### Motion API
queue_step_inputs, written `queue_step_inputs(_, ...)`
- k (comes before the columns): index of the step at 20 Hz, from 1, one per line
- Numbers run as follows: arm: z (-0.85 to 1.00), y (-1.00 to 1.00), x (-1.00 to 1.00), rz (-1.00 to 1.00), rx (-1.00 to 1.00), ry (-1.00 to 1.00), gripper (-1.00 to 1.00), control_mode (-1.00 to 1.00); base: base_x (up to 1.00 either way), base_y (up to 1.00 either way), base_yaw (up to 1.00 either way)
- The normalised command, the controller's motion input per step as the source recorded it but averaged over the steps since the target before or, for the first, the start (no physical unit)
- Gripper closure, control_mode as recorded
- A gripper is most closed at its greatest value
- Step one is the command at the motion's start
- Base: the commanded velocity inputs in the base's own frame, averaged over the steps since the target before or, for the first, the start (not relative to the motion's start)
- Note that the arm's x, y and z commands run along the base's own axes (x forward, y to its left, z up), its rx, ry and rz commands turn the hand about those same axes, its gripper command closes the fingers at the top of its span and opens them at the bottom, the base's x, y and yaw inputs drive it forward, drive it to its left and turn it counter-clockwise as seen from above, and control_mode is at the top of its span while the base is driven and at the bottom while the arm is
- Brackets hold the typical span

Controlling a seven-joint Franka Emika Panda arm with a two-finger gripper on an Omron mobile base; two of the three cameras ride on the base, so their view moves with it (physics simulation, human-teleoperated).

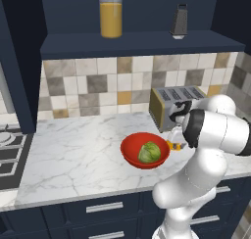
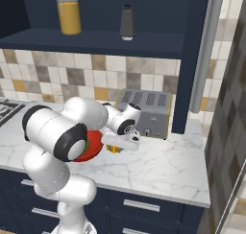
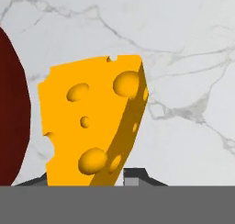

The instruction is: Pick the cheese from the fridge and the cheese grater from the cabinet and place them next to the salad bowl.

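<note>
Cheese (image 3: 92, 122) without legible writing

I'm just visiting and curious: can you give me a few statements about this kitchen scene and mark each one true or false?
1. The cheese is at the gripper, low over the counter. True.
2. The cheese grater lies in the salad bowl. False: it stands upright on the cabinet shelf.
3. The salad bowl holds lettuce. True.
4. The toaster is on the cabinet shelf. False: it sits on the counter.
</note>
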Motion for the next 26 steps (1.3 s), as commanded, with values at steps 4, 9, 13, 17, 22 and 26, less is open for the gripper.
queue_step_inputs(4,-0.01,-0.13,-0.11,0.0,0.0,0.0,-1.0,-1.0,0.0,0.0,0.0)
queue_step_inputs(9,0.18,-0.11,-0.16,-0.04,0.0,0.0,-1.0,-1.0,0.0,0.0,0.0)
queue_step_inputs(13,0.29,0.0,-0.13,-0.12,0.0,0.0,-1.0,-1.0,0.0,0.0,0.0)
queue_step_inputs(17,0.44,0.0,-0.19,-0.15,-0.02,-0.01,-1.0,-1.0,0.0,0.0,0.0)
queue_step_inputs(22,0.57,0.0,-0.23,-0.19,-0.04,-0.13,-1.0,-1.0,0.0,0.0,0.0)
queue_step_inputs(26,0.61,0.07,-0.19,-0.2,-0.09,-0.19,-1.0,-1.0,0.0,0.0,0.0)
